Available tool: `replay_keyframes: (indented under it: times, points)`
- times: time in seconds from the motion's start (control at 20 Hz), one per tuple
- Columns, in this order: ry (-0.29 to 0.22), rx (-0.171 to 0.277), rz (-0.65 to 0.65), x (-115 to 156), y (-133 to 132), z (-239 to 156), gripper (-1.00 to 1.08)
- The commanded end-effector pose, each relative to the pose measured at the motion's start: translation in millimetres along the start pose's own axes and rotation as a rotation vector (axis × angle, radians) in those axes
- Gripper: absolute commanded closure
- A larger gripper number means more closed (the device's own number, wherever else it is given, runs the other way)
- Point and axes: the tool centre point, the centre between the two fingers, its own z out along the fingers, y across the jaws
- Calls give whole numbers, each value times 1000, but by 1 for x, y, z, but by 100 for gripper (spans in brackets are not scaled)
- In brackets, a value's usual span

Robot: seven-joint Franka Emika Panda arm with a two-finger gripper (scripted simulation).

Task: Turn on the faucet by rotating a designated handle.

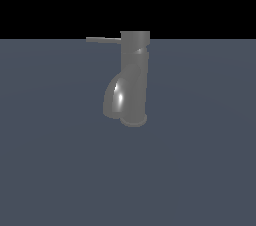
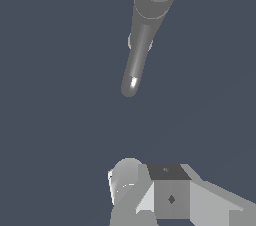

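One faucet (image 1: pixel 134 77), one handle (image 1: pixel 103 40), one gripper (image 2: pixel 150 190) well apart.

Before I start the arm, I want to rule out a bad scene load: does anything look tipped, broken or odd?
Nothing stands out. The faucet stands upright on the flat surface, and the handle juts straight sideways from its top, toward the exterior view's left. The gripper shows only in the wrist view, apart from the faucet.
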Motion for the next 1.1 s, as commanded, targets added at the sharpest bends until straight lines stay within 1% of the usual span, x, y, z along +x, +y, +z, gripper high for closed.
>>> replay_keyframes:
  times: [0.0, 0.4, 0.6, 1.05]
  points:
    - [0, 0, 0, 0, 0, 0, 108]
    - [-21, 11, 1, -4, -10, 3, 108]
    - [-23, 12, 1, -4, -11, 3, 108]
    - [-21, 17, 55, 7, -12, 3, 108]
